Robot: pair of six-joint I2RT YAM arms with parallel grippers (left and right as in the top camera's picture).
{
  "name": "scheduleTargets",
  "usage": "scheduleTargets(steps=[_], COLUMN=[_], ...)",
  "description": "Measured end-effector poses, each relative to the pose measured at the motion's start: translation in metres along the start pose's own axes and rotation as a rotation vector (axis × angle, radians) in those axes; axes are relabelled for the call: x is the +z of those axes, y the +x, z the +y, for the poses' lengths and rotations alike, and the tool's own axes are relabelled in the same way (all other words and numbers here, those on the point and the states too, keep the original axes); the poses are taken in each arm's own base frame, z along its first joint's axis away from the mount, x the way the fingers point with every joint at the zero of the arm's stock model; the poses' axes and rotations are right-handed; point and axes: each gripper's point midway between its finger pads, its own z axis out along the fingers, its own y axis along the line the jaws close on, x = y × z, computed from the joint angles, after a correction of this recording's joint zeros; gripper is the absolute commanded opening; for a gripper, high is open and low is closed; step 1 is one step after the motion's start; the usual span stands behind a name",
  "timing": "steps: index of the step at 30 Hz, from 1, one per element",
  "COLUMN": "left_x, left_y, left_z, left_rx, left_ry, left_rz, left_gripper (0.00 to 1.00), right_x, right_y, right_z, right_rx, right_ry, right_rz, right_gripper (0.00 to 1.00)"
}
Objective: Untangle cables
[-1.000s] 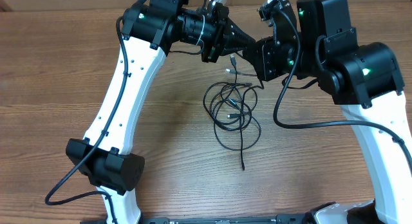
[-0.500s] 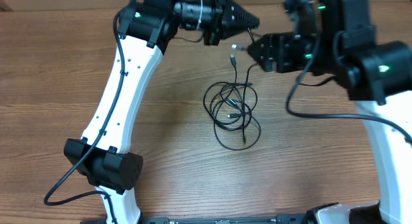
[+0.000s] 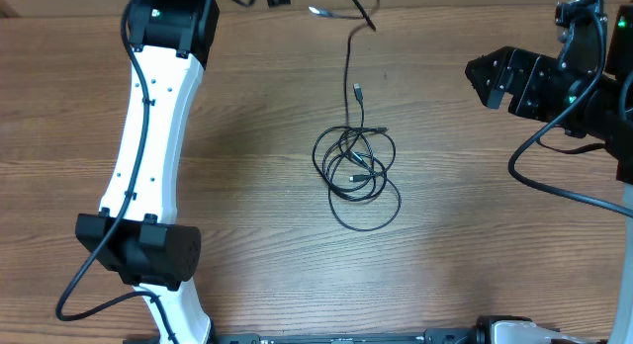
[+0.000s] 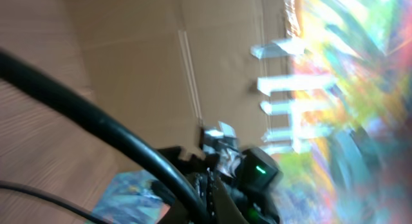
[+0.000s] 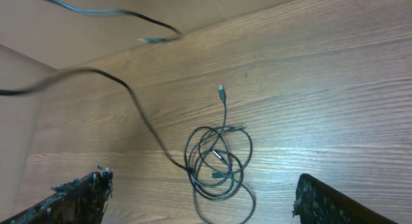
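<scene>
The cables [image 3: 356,171] lie knotted mid-bench [image 3: 247,245], one strand [image 3: 348,57] raised toward 12 o'clock, seemingly held by the closed, unseen left gripper for separation; the right gripper [image 3: 483,77], at 2 o'clock, gapes empty.

a brown wooden table [image 3: 257,186] — plain tan cardboard [image 4: 141,69] along its far edge.

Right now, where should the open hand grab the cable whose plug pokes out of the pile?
Just behind the plug, on the straight bit lying flat, sticking out of the tangled loops. Probably come straight down from above with the right hand. That stretch is clear of the loops, though another strand runs close beside it.
</scene>
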Motion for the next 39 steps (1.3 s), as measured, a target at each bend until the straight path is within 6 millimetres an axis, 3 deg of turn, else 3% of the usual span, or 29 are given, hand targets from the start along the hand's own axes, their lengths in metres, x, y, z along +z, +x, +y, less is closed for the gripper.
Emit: scheduleTargets(steps=[5,9,11,17,23,27,30,39], left_x=[-0.014,-0.034,-0.056,-0.112,-0.168,-0.215,-0.248,-0.350], left_y=[0.009,-0.004,-0.024,-0.058,-0.080,-0.089,-0.092,-0.089], left_z=[-0.050,-0.048,-0.033,0.009,0.080,0.124,0.146,0.186], left_rx=[0.127,0.019,-0.118,-0.322,-0.457,-0.395,-0.315,-0.066], left_ry=[0.101,0.084,0.052,-0.024,-0.186,-0.391,-0.554,-1.172], left_rz=[0.012,-0.033,-0.094,-0.258,-0.511,-0.706,-0.802,-0.999], left_gripper=[0.04,0.04,0.04,0.04,0.04,0.04,0.04,0.04], right_x=[0.000,0.000,0.000,0.000,0.004,0.011,0.018,0.042], right_y=[0.000,-0.001,0.000,0.000,0.000,0.001,0.001,0.001], right_z=[-0.001,-0.001,-0.001,-0.001,-0.003,-0.006,-0.008,-0.018], right_rx=[0.001,0.002,0.002,0.003,0.007,0.015,0.022,0.044], right_ry=[0.001,0.002,0.002,0.003,0.006,0.010,0.015,0.029], right_rz=[-0.001,-0.002,-0.001,0.000,0.012,0.030,0.046,0.104], right_gripper=[0.92,0.93,0.93,0.93,0.93,0.93,0.92,0.91])
